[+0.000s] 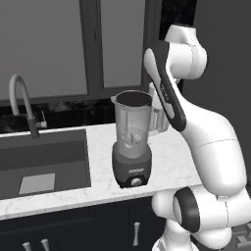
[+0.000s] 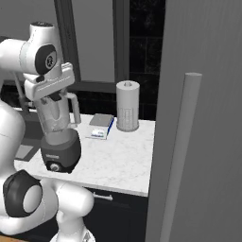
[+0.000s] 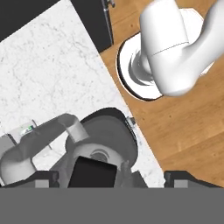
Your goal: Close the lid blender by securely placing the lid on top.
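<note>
The blender (image 1: 131,142) stands on the marble counter, a clear jar on a dark grey base with a round knob (image 1: 136,182). In the right base view my gripper (image 2: 51,100) hangs at the top of the blender's jar (image 2: 56,118). From the hand view I look down at the jar, its handle (image 3: 52,131) to the left. The gripper (image 3: 112,177) is open, its fingertips (image 3: 43,177) wide apart. A flat black piece, the lid (image 3: 92,173), lies between them over the near part of the jar and touches neither finger. Whether it sits flat I cannot tell.
A sink (image 1: 44,162) with a curved faucet (image 1: 22,103) lies left of the blender. A white paper-towel roll (image 2: 127,106) and a small box (image 2: 101,125) stand behind to the right. A tall grey panel (image 2: 198,118) bounds the counter's right end. My own base (image 3: 170,52) is on the wooden floor.
</note>
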Robot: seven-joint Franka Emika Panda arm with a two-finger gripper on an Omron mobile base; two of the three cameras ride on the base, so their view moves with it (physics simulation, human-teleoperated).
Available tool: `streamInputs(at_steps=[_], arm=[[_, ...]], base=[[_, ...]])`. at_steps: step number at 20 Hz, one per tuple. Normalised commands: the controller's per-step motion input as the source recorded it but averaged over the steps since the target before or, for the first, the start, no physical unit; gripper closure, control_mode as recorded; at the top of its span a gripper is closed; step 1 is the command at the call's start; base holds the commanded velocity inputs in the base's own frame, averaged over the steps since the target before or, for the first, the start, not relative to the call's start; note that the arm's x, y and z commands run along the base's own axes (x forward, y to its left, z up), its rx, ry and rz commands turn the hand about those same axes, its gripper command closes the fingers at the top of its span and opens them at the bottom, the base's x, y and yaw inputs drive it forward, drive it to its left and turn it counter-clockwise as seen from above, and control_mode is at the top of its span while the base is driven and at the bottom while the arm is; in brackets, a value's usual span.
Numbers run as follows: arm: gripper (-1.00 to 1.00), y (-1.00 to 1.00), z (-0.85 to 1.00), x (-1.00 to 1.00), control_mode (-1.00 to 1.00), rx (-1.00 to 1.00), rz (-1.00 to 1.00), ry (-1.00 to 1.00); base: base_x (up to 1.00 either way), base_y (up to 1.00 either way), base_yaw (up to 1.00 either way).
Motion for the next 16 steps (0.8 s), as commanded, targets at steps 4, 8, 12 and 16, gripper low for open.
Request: streamInputs(at_steps=[4, 8, 12, 16], arm=[[-1.0, 0.0, 0.32, -0.28, -1.0, -0.02, -0.09, 0.0], [-1.0, -0.11, 0.38, -0.71, -1.0, 0.0, -0.09, 0.0], [-1.0, -0.38, 0.18, -1.0, -1.0, 0.0, -0.1, -0.04], [-1.0, -0.37, 0.0, -1.0, -1.0, 0.0, -0.09, -0.16]], base=[[0.0, 0.0, 0.0], [0.0, 0.0, 0.0], [0.0, 0.0, 0.0], [0.0, 0.0, 0.0]])
